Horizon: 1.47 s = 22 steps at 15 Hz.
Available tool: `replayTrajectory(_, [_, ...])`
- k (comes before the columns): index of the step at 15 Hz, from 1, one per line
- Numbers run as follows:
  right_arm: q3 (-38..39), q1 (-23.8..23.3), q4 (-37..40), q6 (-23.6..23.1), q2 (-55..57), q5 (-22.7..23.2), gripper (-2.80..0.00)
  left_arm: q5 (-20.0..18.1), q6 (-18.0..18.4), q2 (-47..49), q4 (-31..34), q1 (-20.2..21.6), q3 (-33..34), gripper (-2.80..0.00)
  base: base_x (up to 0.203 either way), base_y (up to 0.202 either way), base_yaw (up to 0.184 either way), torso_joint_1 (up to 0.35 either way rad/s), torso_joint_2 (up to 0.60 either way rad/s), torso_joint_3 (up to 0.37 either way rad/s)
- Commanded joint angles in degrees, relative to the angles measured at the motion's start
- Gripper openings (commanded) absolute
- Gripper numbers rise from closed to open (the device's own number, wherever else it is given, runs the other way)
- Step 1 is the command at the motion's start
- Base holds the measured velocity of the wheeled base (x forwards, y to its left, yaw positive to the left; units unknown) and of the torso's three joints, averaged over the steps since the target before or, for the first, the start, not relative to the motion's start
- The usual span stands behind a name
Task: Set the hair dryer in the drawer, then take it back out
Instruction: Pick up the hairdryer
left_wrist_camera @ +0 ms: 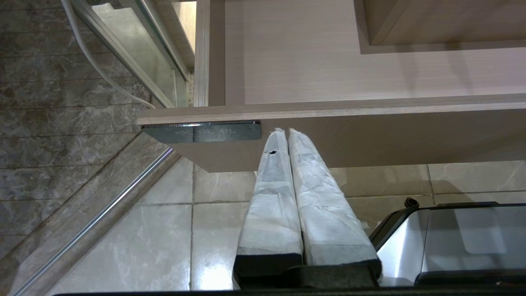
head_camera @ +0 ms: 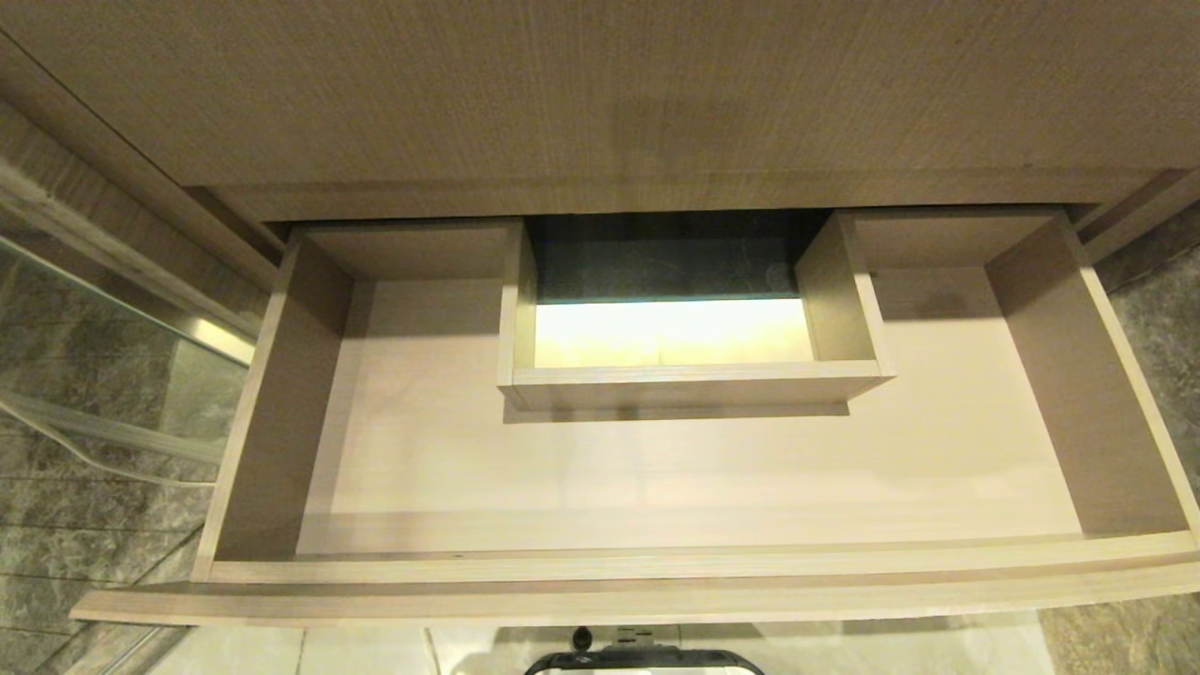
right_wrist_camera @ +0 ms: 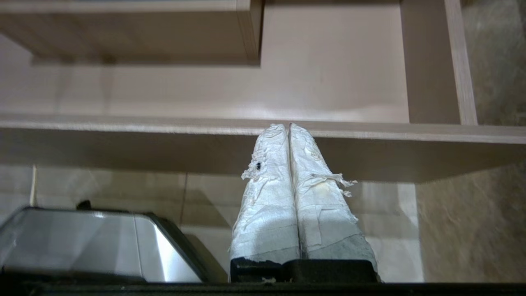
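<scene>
The drawer [head_camera: 656, 567] of light wood grain stands pulled out below me, with nothing lying on its floor and a boxed cut-out [head_camera: 694, 375] in its middle. The hair dryer is out of view. In the left wrist view my left gripper [left_wrist_camera: 286, 130] is shut and empty, its white-wrapped fingertips just below the drawer's front edge [left_wrist_camera: 370, 107]. The right wrist view shows my right gripper [right_wrist_camera: 288, 126] shut and empty too, close under the same front edge [right_wrist_camera: 123, 123]. Neither arm shows in the head view.
A taller wood panel [head_camera: 600, 94] rises above the drawer. A glass pane with a metal frame [head_camera: 122, 309] and dark stone tiling [head_camera: 56, 534] stand at the left. Pale floor tiles [left_wrist_camera: 135, 242] and my own base [head_camera: 647, 661] lie below the drawer.
</scene>
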Motion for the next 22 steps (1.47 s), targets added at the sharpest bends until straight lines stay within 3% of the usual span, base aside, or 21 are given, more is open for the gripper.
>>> replayTrajectory(1, [2.65, -0.30, -4.19, -0.40, -2.30, 4.77, -2.80, 0.01, 0.00, 0.00, 0.00, 0.01, 0.09, -2.80, 0.000, 0.000, 0.000, 0.000, 0.00, 0.000])
replayTrajectory(4, [3.77, -3.87, -0.29, -4.70, -4.86, 8.55, -2.80, 0.01, 0.00, 0.00, 0.00, 0.01, 0.09, -2.80, 0.000, 0.000, 0.000, 0.000, 0.00, 0.000])
replayTrajectory(7, [4.14, -3.79, -1.45, -2.40, -4.93, 8.74, -2.80, 0.01, 0.00, 0.00, 0.00, 0.01, 0.09, -2.80, 0.000, 0.000, 0.000, 0.000, 0.00, 0.000])
replayTrajectory(22, [4.14, -3.79, -1.39, -2.22, -4.93, 8.57, -2.80, 0.01, 0.00, 0.00, 0.00, 0.01, 0.09, -2.80, 0.000, 0.000, 0.000, 0.000, 0.00, 0.000])
